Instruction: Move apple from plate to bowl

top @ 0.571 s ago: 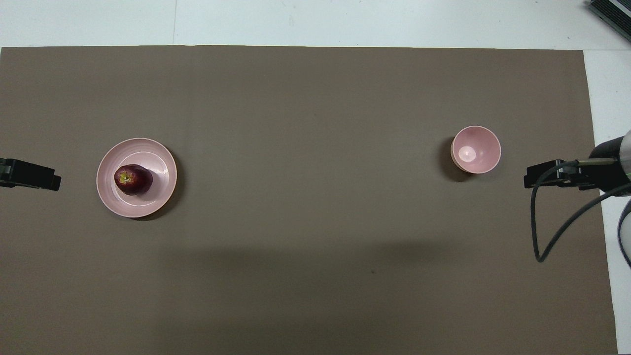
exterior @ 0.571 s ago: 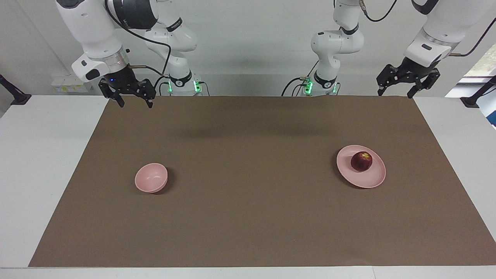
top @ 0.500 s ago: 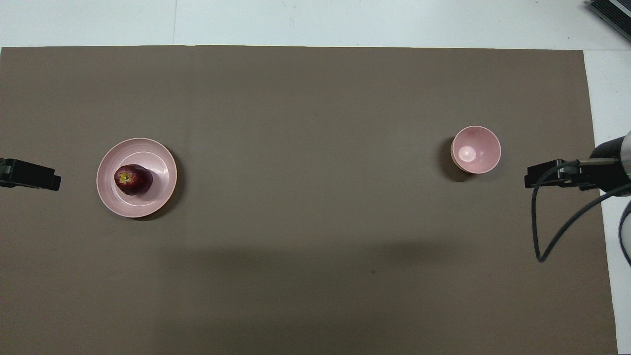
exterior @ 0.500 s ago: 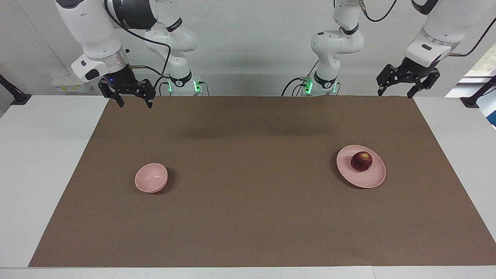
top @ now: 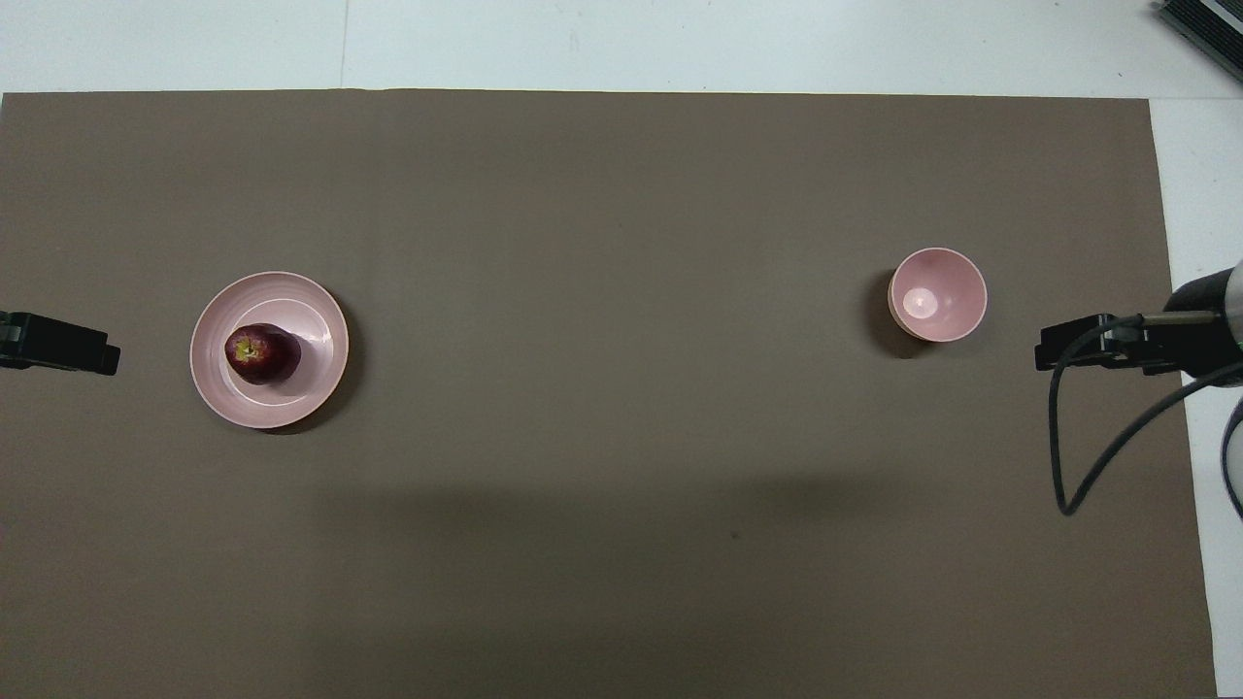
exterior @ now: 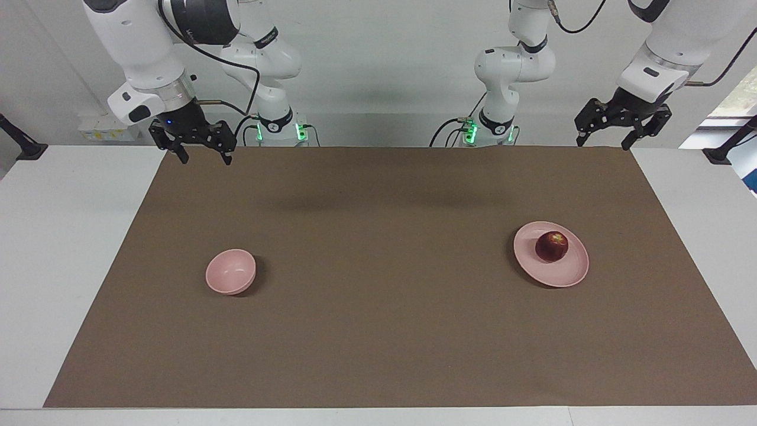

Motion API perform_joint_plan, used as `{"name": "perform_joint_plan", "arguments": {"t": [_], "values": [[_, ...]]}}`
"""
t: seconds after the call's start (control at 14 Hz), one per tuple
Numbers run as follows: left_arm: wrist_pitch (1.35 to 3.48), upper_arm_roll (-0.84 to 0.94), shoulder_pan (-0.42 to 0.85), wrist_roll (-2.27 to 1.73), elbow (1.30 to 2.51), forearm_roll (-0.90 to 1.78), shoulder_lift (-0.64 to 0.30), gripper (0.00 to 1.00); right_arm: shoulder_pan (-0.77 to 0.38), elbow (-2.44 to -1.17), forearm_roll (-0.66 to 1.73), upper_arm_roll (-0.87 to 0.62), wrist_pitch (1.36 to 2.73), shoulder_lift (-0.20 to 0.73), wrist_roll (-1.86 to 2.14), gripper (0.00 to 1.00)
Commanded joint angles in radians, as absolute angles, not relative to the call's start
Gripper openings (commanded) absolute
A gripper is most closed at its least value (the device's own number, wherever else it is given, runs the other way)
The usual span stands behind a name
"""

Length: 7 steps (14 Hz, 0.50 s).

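While both arms hang raised, the apple (exterior: 552, 246) sits on the plate (exterior: 562, 275).
Left gripper (exterior: 608, 139) and right gripper (exterior: 204, 156) point down, jaws apart, over the middle of the mat's (exterior: 378, 331) left and right edges; bowl (exterior: 230, 271) well apart.

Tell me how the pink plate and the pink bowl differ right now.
The plate is wide and shallow; the bowl is narrower and deeper. The plate holds the apple; the bowl is empty. The plate sits toward the left arm's end of the table, the bowl toward the right arm's. Both are round, pale pink.

Just a big brown mat (exterior: 390, 331) covering most of a white table (exterior: 53, 236), plain white wall (exterior: 378, 71) up top.
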State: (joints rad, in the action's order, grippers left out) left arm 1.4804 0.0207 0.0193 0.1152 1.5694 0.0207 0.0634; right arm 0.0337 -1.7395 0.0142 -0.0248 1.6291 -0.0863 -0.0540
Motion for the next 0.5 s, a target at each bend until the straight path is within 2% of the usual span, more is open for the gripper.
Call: {"name": "perform_joint_plan", "arguments": {"t": [0.0, 0.43], "values": [[1.525, 0.015, 0.021, 0.123, 1.594, 0.032, 0.058, 1.00, 0.044, -1.743, 0.021, -0.028, 1.628, -0.098, -0.051, 1.00], [1.638, 0.015, 0.021, 0.121, 1.669, 0.032, 0.017, 1.00, 0.044, -1.744, 0.021, -0.026, 1.629, -0.098, -0.049, 1.00]]}}
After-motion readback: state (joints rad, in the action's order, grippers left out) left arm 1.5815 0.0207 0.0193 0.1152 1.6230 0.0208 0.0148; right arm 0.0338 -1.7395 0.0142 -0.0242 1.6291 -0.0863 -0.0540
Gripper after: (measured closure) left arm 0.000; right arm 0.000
